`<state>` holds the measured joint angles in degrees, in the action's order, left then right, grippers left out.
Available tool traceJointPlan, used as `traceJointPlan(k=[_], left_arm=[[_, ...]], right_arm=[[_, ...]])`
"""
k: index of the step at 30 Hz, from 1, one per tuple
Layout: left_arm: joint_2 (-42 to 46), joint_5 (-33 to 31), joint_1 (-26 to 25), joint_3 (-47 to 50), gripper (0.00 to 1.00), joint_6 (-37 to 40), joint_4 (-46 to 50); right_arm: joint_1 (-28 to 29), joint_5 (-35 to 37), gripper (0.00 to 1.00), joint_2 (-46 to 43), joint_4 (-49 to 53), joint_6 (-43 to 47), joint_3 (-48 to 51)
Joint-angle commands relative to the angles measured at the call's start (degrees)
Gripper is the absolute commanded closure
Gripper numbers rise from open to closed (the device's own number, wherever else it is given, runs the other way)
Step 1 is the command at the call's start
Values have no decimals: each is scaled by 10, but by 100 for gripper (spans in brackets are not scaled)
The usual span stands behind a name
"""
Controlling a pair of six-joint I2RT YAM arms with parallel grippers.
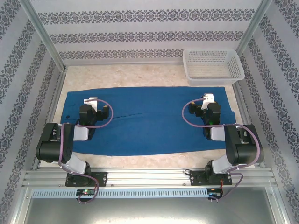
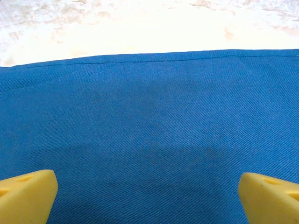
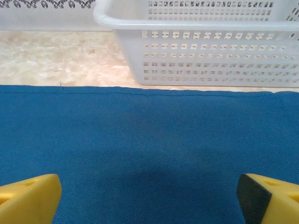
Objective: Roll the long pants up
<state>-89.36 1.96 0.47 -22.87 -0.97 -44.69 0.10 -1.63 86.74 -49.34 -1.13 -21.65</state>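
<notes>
So we've got the bench filling most of the frame, with the long pants spread flat across its middle, left to right. The white basket sits upper right, just past the pants' far edge. Our left jaws and right jaws both hang wide apart over the cloth, gripping nothing.
</notes>
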Motion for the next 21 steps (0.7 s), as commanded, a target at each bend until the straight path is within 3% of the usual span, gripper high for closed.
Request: traceJointPlan(k=[1,21], left_arm=[[-1,6,-1,-10,0,8,-26],[-1,6,-1,-10,0,8,-26]], right_arm=[[-4,-10,2,-4,-11,-6,-7],[1,-1,2,-3,-11,-2,-6]])
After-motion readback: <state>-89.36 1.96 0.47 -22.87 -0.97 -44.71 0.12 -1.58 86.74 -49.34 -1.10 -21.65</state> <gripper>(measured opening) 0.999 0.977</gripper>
